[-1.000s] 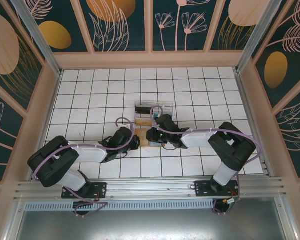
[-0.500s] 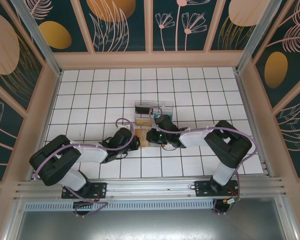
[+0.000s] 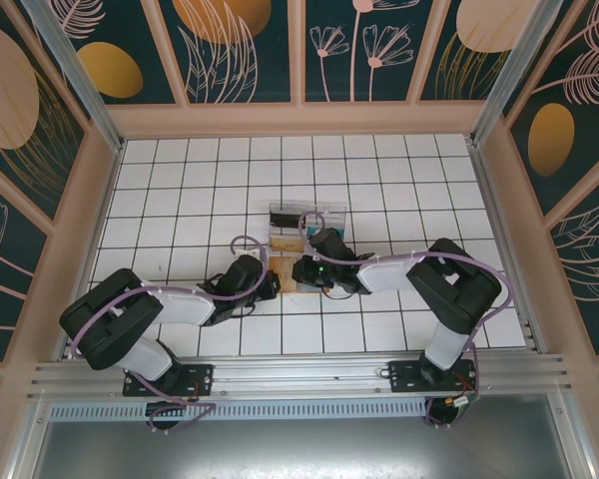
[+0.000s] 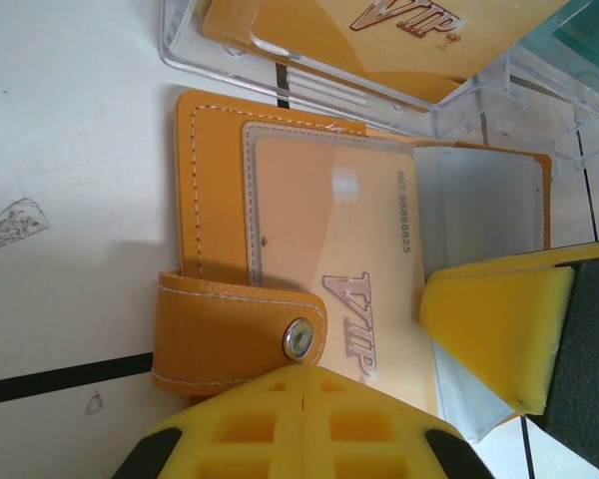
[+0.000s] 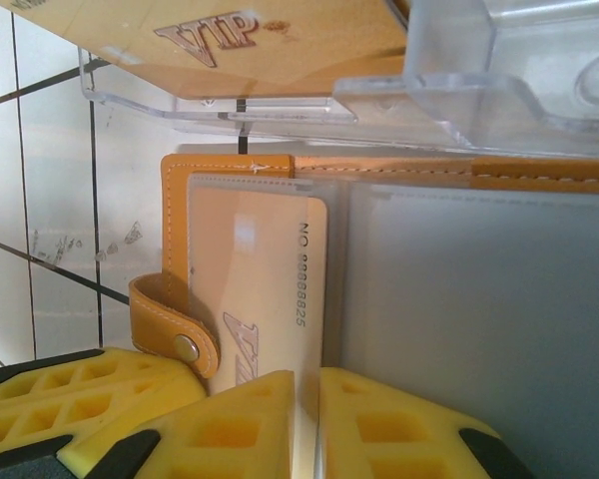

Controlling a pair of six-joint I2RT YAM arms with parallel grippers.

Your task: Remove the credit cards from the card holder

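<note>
Freeing the VIP card (image 5: 260, 264) from the card holder (image 4: 215, 180), at the middle of the table (image 3: 180, 190), just beside the clear tray (image 5: 280, 108).
Left gripper (image 4: 301, 399), pressed together, pins the tab (image 4: 230, 334); right gripper (image 5: 306, 399), nearly closed at the card's edge, should pull flat.

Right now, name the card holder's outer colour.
Tan-orange card holder, clearest from the left wrist.

Open card holder (image 4: 212, 230) just before the tray (image 4: 479, 100), card (image 4: 329, 230) in its pocket
</note>
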